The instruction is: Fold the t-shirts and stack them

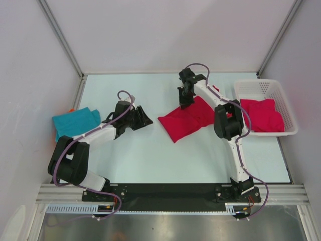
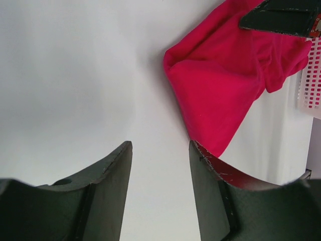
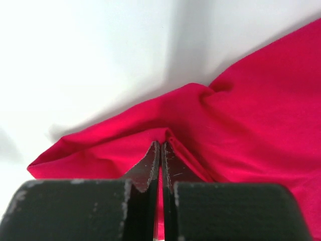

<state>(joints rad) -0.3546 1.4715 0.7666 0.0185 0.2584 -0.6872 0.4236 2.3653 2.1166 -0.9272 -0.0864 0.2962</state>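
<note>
Lying on the pale table [image 1: 150, 155] between white walls [image 1: 165, 35], crimson t-shirt [image 1: 188, 120] pinched by right pincer [image 3: 161, 144] (left pincer [image 2: 160, 145] apart)

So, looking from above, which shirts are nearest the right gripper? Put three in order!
1. Middle red shirt, pinched in the right gripper.
2. Other red shirt, inside the basket, to the right.
3. Teal shirt, far left.
</note>
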